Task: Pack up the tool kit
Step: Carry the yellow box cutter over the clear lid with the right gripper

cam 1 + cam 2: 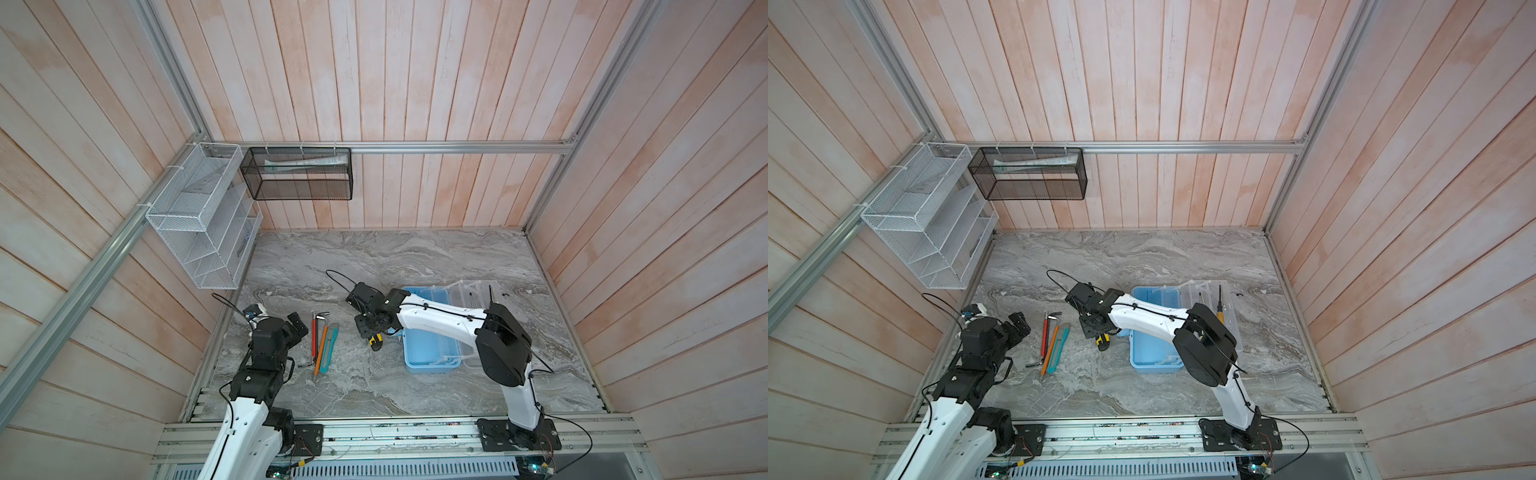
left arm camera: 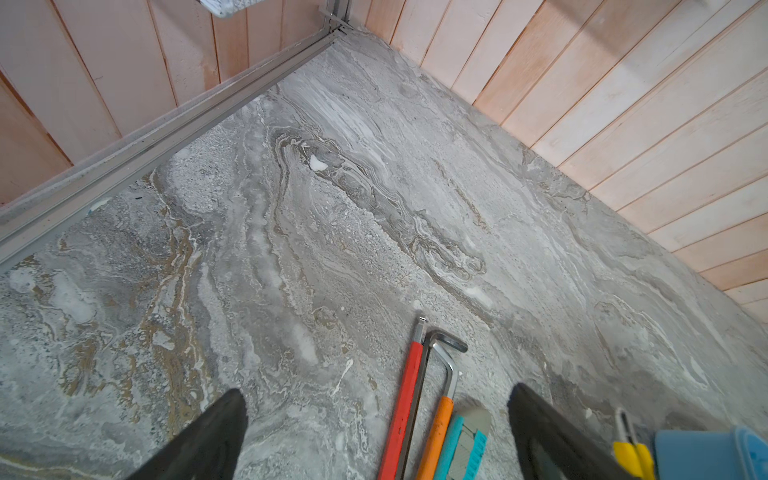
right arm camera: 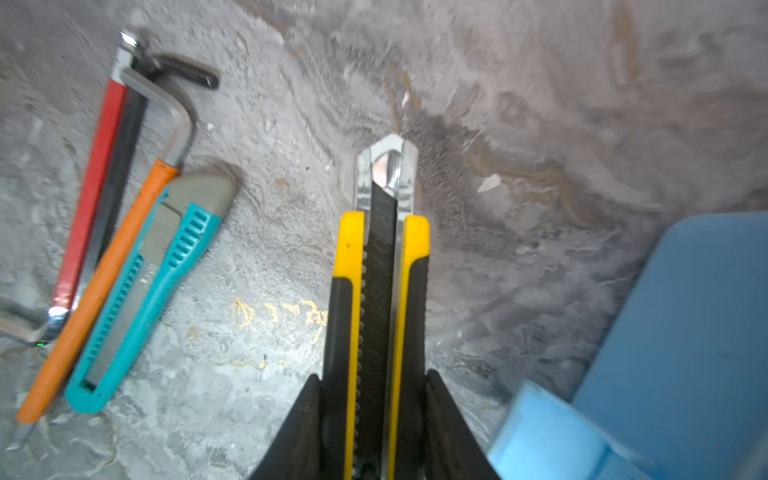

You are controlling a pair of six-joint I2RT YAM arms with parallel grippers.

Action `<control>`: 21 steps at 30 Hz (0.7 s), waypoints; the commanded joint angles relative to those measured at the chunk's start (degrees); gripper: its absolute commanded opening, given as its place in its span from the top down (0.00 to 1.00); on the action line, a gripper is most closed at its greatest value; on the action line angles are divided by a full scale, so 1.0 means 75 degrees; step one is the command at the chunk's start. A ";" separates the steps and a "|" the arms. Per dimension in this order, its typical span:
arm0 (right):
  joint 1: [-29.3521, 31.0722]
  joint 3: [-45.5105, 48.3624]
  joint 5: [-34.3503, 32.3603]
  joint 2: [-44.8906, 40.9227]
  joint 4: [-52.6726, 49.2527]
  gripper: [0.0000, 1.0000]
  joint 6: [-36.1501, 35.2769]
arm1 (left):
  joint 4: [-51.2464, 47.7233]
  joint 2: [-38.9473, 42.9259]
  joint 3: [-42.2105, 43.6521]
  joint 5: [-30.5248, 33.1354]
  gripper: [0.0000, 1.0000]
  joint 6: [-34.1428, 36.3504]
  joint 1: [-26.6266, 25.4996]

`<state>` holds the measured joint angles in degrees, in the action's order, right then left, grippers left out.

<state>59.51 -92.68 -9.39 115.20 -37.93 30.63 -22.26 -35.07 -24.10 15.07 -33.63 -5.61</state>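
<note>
My right gripper (image 3: 372, 376) pinches yellow-and-black plastic cutter (image 3: 380, 249), just beside open light-blue plastic case (image 1: 428, 351). Not in yet. My left gripper (image 2: 378, 392) wide open, holds nothing. Waiting on grey stone table (image 1: 374, 257): red hex key, orange hex key, teal plastic cutter (image 3: 141, 299), bent dark hex key (image 3: 183, 120). Lots left, I think. Lid not shut.

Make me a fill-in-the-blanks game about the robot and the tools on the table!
The right gripper is shut on the cutter with the black and ____ handle.
The left gripper is ____ and holds nothing.
The teal cutter lies on the table right beside the ____ hex key.
Missing words: yellow; open; orange.
</note>
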 commanded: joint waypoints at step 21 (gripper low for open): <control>-0.2060 0.3674 -0.1420 -0.4761 -0.0400 0.90 0.0674 | 0.0028 -0.0008 -0.0075 0.0132 0.00 0.0030 0.0043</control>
<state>45.78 -67.59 -17.56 82.91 -39.44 34.54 -22.26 -35.09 -24.10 15.29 -33.63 -5.61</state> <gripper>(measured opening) 0.335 0.996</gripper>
